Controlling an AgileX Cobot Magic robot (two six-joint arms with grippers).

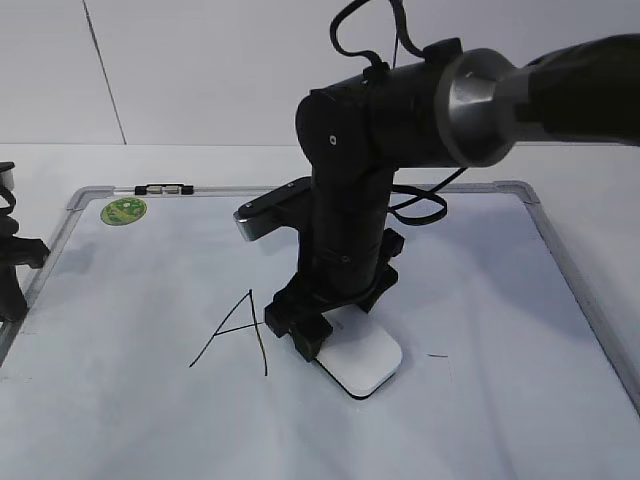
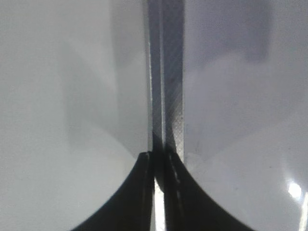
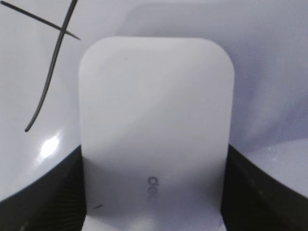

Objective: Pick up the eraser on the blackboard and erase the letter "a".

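I see one eraser (image 1: 362, 357), white with a black base, lying flat on the blackboard (image 1: 480, 290) near its middle, toward the table's (image 1: 590, 180) near edge. My right claw (image 1: 325, 325) is clamped on the eraser's sides. One capital "A" (image 1: 238, 330) is drawn just left of it; I cannot find a lowercase "a". My left claw (image 2: 160, 192) rests at the table's left edge, fingers together. One green sticker (image 1: 123, 210) and one marker (image 1: 165, 188) sit by the board's far left corner.
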